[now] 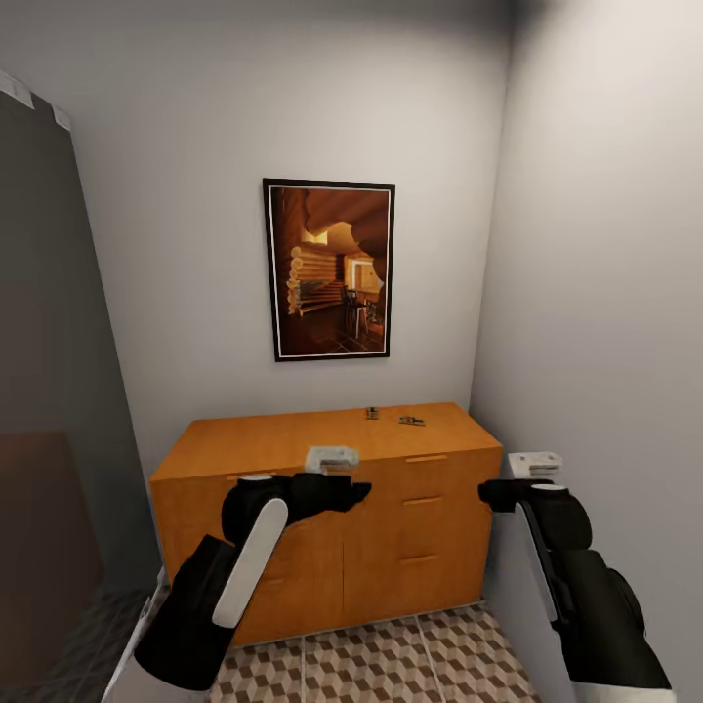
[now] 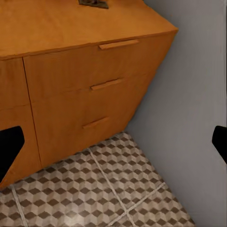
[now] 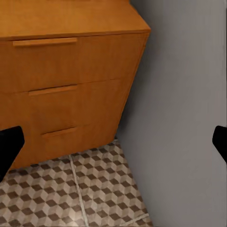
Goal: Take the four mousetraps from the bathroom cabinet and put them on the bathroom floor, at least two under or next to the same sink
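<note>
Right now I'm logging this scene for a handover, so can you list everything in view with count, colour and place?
Wide low orange-brown wooden cabinet: one, against the back wall, in the corner by the right wall.
Small dark mousetraps: two visible, on the cabinet top, toward its back right; the second sits just left of the first.
Drawer handles: three, orange-brown, stacked on the cabinet's right front.
Dark-framed picture of a log interior: one, brown tones, on the wall above the cabinet.
Cube-patterned tile floor: brown, beige, white, in front of the cabinet.
Left gripper: jaws open, before the cabinet front.
Right gripper: jaws open, by the right wall.
</note>
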Robot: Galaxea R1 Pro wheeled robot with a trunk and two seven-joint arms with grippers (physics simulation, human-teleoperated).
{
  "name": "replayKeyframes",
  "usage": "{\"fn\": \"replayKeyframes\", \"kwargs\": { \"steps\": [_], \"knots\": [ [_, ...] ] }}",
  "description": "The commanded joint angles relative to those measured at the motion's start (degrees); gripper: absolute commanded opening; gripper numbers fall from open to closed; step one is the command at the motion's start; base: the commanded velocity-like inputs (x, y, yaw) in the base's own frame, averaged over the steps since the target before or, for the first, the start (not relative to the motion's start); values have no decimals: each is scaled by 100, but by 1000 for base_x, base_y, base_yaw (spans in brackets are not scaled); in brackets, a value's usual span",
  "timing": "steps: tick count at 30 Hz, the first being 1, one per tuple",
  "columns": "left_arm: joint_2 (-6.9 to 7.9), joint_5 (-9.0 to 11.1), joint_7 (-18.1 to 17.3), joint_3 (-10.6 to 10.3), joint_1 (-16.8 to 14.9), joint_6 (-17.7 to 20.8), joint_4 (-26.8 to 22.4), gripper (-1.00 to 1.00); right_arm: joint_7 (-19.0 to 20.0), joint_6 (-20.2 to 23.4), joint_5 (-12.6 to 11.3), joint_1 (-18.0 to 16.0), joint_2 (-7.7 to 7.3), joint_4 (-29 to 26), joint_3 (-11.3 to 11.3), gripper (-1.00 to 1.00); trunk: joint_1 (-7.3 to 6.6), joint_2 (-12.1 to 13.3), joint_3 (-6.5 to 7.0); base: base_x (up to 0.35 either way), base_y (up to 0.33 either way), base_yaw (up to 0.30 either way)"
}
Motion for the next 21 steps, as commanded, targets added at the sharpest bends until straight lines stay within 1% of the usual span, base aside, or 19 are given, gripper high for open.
{"fn": "replayKeyframes", "kwargs": {
  "steps": [1, 6, 7, 8, 15, 16, 21],
  "knots": [
    [-39, 53, 63, -2, -213, 54, -4, 100, -3, 27, 13, -196, -2, -3, 3, 100, 1, -7, -10, 0, 0, 0],
    [-78, 42, 70, -2, -573, 96, 3, 100, -6, 27, 16, -653, -2, -2, 4, 100, 1, -7, -10, 0, 0, 0],
    [-78, 42, 70, -2, -573, 96, 3, 100, -6, 27, 16, -653, -2, -2, 4, 100, 1, -7, -10, 0, 0, 0],
    [-82, 40, 70, -2, -629, 100, 3, 100, -7, 27, 17, -742, -2, -2, 3, 100, 1, -7, -10, 0, 0, 0],
    [-90, 3, 102, -2, -1040, 127, 5, 100, -10, 27, 31, -1460, -4, -6, 5, 100, 1, -7, -10, 0, 0, 0],
    [-90, 3, 102, -2, -1040, 127, 5, 100, -10, 27, 31, -1460, -4, -6, 5, 100, 1, -7, -10, 0, 0, 0],
    [-64, -167, 168, 5, -1422, 152, 11, 100, -16, 27, 43, -2016, -1, 24, 8, 100, 1, -7, -10, 0, 0, 0]
  ]
}}
